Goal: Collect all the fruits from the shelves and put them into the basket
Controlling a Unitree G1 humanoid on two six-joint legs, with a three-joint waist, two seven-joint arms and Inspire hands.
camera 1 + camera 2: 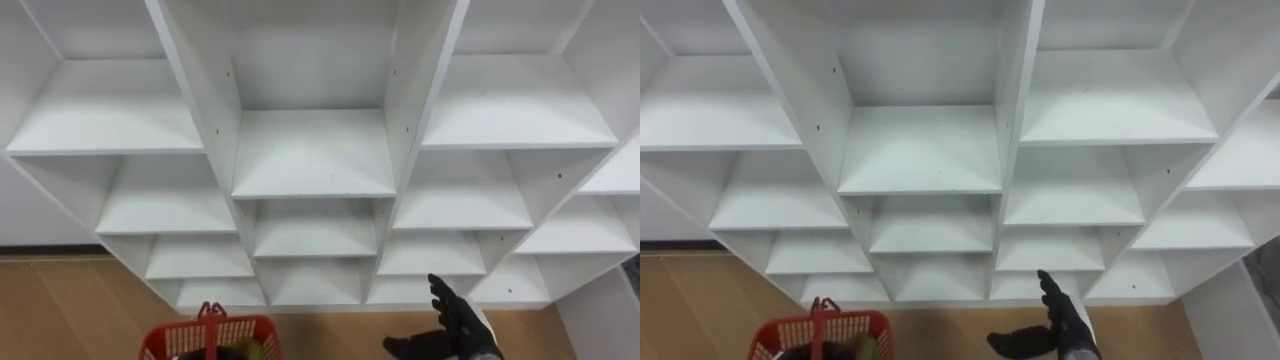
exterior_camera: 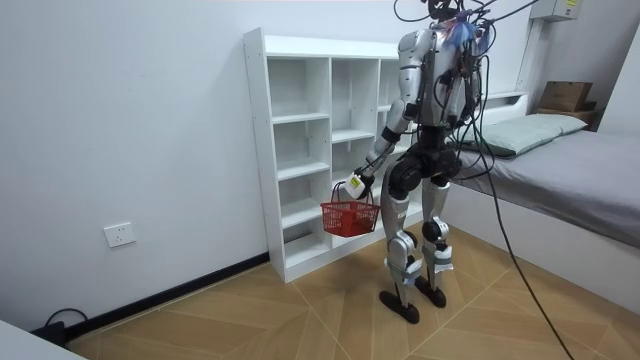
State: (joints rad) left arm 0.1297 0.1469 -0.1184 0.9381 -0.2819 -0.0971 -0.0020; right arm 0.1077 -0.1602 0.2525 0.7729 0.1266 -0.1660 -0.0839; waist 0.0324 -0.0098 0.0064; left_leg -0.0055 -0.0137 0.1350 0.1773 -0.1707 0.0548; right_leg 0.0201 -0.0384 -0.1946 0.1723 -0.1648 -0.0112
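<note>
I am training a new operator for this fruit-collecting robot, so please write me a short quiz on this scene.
1. True or false: fruit lies on the visible shelves of the white wooden closet.
2. Which hand carries the red plastic mesh basket? A) the left hand B) the right hand C) neither
3. Fill in: the right hand's fingers are ____ (open or shut).

Key: 1 false, every visible shelf is bare. 2 A, the basket hangs from the left hand by its handle. 3 open, and the hand holds nothing.
</note>
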